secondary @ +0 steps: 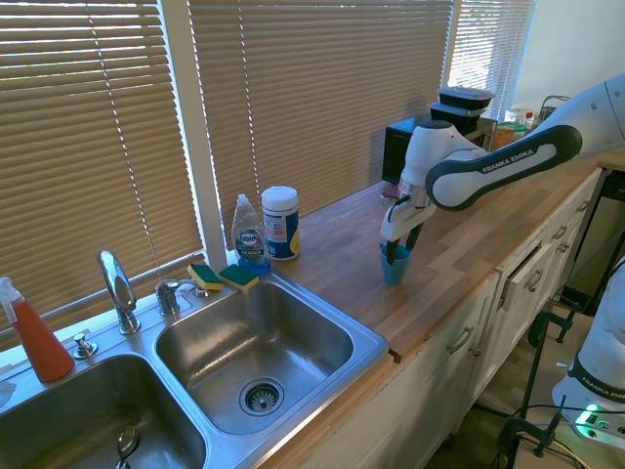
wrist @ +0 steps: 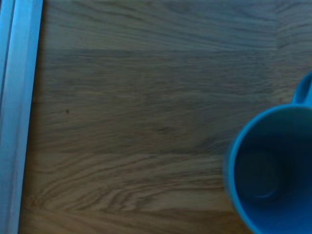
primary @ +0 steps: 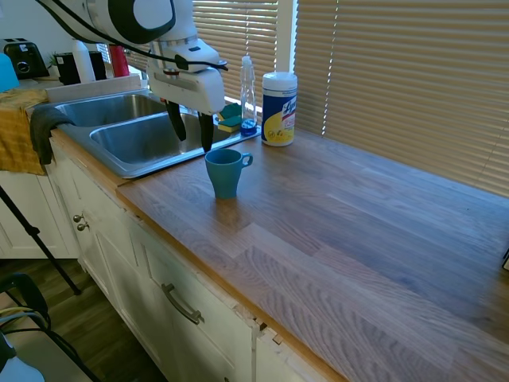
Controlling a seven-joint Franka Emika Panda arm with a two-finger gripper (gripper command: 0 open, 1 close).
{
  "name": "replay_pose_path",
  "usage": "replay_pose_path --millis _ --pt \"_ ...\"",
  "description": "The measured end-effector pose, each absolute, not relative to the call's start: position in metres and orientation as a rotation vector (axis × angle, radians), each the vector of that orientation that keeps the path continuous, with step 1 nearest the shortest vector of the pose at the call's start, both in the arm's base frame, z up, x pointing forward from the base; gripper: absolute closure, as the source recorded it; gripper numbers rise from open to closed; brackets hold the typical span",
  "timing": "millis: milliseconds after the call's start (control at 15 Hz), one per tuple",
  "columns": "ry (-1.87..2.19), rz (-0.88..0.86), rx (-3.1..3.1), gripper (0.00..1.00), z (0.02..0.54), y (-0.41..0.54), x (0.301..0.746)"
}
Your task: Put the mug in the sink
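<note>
While the teal mug [primary: 226,172] is standing upright on the wooden counter [primary: 358,231] near the sink [primary: 139,139], the gripper [primary: 191,131] is hovering above with fingers spread, nothing grasped.

Home kitchen: sink [secondary: 366,344], wooden countertop [primary: 358,231].

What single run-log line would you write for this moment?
phase: approach | claw: open, well above mug rim | mug: upright on counter, not gripped | sink: beside mug

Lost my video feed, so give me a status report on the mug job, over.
End effector open, well above mug height. Mug upright on the wooden counter, not yet gripped. Sink basin beside it, path unobstructed.
</note>
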State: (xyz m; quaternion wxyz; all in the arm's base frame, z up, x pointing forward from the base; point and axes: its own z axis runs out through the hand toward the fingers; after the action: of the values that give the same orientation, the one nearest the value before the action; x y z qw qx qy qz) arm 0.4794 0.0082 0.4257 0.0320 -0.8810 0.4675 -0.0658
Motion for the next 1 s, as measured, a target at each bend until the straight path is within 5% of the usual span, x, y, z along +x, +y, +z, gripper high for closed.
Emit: replay_pose_path --millis 400,467,1000 --pt "1.475 -0.091 -2.741 0.00 0.380 0.003 0.521" --pt "1.485 -0.066 -2.745 1.00 0.370 0.000 0.524" --pt "1.499 -0.022 -2.745 1.00 0.346 -0.001 0.529"
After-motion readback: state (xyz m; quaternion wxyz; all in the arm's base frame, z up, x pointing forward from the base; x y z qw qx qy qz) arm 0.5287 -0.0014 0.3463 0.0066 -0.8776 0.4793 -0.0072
